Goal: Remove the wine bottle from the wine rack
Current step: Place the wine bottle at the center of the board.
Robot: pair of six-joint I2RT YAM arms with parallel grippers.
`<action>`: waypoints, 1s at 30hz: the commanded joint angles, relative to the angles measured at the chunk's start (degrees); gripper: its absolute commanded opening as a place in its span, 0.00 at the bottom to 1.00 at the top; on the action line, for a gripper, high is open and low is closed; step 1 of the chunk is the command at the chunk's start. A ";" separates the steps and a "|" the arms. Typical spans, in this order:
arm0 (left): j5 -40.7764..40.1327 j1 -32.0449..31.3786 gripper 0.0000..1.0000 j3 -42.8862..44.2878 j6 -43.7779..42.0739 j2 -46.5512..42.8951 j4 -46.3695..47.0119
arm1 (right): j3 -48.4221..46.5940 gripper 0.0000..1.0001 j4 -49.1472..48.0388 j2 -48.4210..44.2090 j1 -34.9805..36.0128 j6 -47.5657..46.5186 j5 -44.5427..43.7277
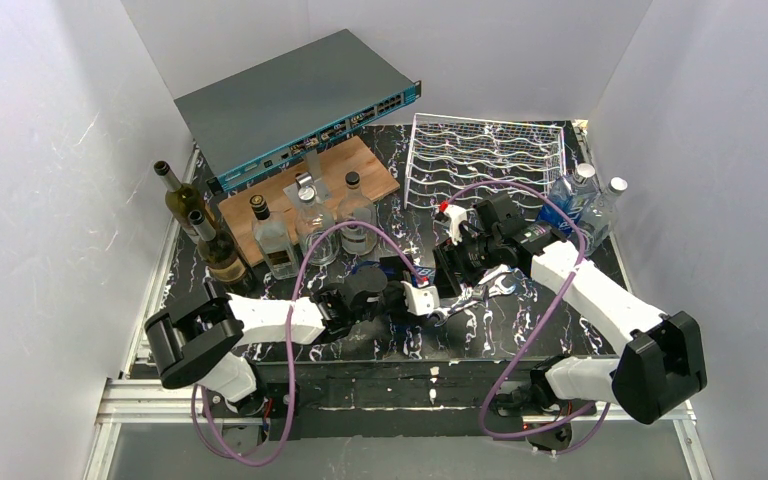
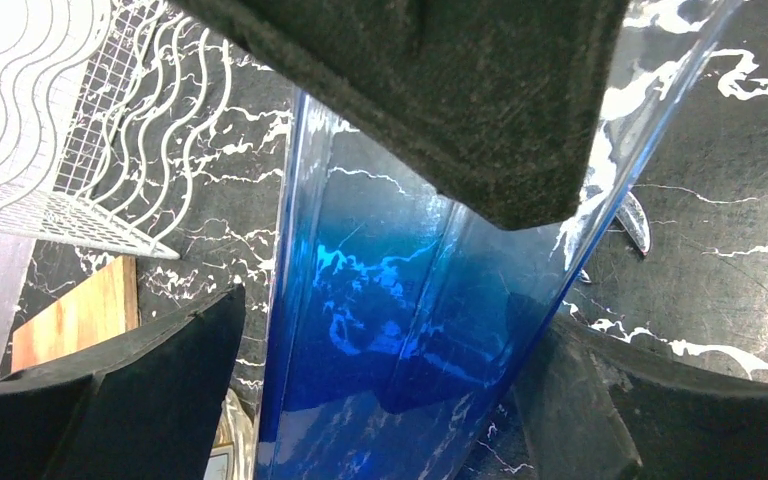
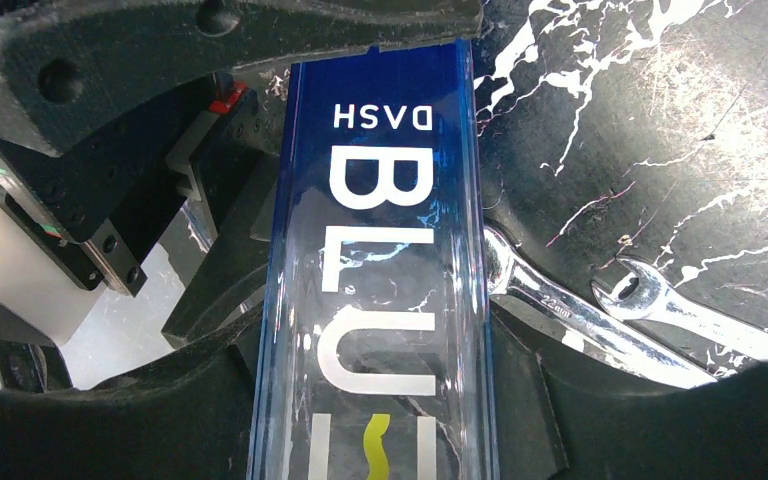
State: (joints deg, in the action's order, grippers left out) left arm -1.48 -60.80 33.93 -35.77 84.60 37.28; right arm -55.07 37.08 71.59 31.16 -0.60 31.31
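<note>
While gripped, wine bottle (image 3: 380, 200), lengthwise along right claw (image 3: 375, 340)

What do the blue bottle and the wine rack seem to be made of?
The blue bottle: glass or clear plastic, I cannot tell which; glossy, blue-tinted, and the marbled table shows through it. The wine rack: thin wire, likely metal, with a smooth white coating.

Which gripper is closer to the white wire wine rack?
Right. The right gripper is in front of the white wire wine rack; the left gripper is farther off, on the right gripper's near side.
</note>
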 commanded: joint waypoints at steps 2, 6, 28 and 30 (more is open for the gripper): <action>-1.08 0.41 0.86 1.06 0.95 -0.93 1.92 | -3.05 0.01 -4.52 -0.53 0.31 0.25 5.16; -1.79 0.41 0.57 0.55 1.57 -1.86 1.92 | -3.16 0.01 -4.56 -0.10 0.31 0.25 5.73; -1.64 0.41 0.00 -7.44 5.78 -13.20 0.95 | -10.39 0.98 1.72 -1.05 0.22 -8.97 13.63; -1.52 0.41 0.00 -8.24 6.69 -14.52 0.66 | -12.88 0.98 3.41 -0.86 0.18 -10.88 14.17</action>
State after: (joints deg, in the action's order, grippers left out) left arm -2.57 -60.58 26.61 -32.32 74.15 35.57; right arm -62.08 38.09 71.94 31.16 -6.92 40.97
